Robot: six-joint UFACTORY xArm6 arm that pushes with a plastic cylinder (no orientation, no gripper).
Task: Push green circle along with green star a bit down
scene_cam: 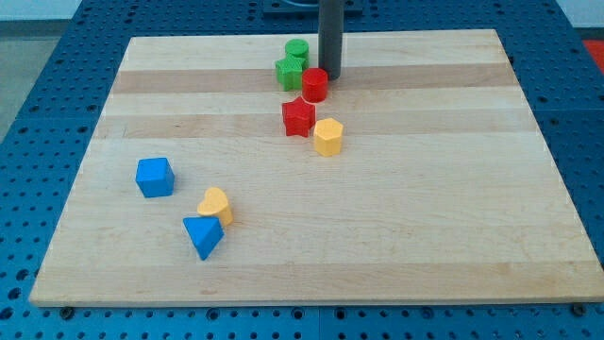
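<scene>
The green circle block (297, 49) sits near the top edge of the pale wooden board (453, 217), a little left of the board's middle, and the green star block (290, 72) lies just below it, touching it or very nearly so. My tip (331, 75), the lower end of the straight dark rod, stands just to the view's right of these two green blocks and close behind the red cylinder block (315, 85), which sits right beside the green star on its right. There are no jaws on this rod, so nothing is grasped; whether the tip actually touches the red cylinder I cannot tell. Below that lie a red star block (298, 117) and a yellow hexagonal block (327, 137), near each other. Well apart, toward the view's lower left, are a blue cube (155, 177), a yellow heart-shaped block (215, 205) and a blue triangular block (203, 236), the last two touching.
</scene>
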